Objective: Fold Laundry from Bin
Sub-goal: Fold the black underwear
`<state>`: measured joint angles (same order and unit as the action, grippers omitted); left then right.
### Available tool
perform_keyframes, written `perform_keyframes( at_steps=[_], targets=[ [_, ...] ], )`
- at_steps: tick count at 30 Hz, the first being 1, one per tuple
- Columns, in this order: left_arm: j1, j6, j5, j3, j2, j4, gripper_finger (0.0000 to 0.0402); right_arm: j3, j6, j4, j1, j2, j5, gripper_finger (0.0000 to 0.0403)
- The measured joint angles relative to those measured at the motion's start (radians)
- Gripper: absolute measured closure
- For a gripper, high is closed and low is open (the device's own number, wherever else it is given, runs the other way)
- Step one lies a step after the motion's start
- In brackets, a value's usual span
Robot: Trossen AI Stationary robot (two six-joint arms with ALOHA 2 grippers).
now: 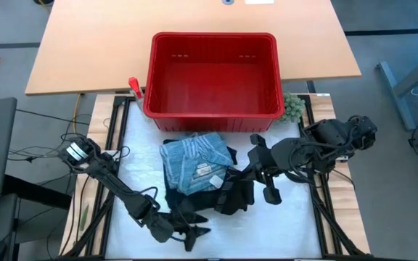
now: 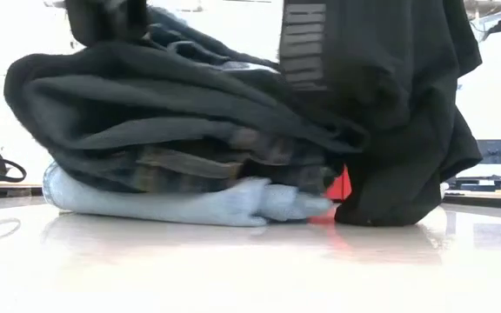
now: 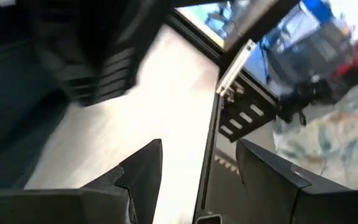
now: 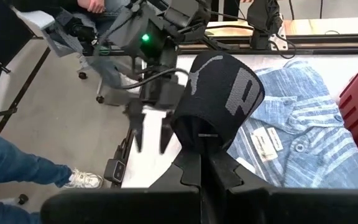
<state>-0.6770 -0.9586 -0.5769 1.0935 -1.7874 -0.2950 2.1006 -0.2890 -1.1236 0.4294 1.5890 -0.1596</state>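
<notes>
Two tools at a laundry pile (image 1: 194, 170) before the red bin (image 1: 212, 72).
The right tool (image 4: 199, 148) is clamped on a black garment (image 4: 219, 93) (logo waistband up) beside the striped shirt (image 4: 306, 134); the left tool (image 1: 187, 235), fingers parted and empty, sits at the surface's (image 1: 296, 225) near edge.

Overhead; table-level, close; 2 wrist cameras

We found the bin (image 1: 215, 109) blocking the worktop's (image 1: 296, 217) far side, the laundry (image 1: 194, 168) heaped centrally; the near right corner lay free.
</notes>
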Motion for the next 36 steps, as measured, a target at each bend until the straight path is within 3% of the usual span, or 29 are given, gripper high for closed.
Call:
perform_keyframes(
  at_steps=[4,9,17,29,36],
  targets=[
    [0.026,0.034,0.05,0.126,-0.081,0.158,0.0209,0.0,-0.002,0.001,-0.001,-0.003,0.001,0.0381],
    [0.049,-0.078,0.098,0.198,-0.142,0.251,0.0209,0.0,-0.04,0.004,0.002,-0.018,0.005,0.0377],
    [0.065,-0.083,-0.092,0.198,-0.145,0.274,0.0209,0.0,-0.07,0.047,0.058,-0.048,0.004,0.0378],
    [0.099,-0.01,-0.217,0.197,-0.145,0.237,0.0209,0.0,-0.07,0.061,0.111,-0.054,0.003,0.0376],
    [0.1,0.269,-0.188,0.197,-0.145,-0.027,0.0229,0.0,-0.076,0.065,0.132,-0.071,0.001,0.0378]
  ],
)
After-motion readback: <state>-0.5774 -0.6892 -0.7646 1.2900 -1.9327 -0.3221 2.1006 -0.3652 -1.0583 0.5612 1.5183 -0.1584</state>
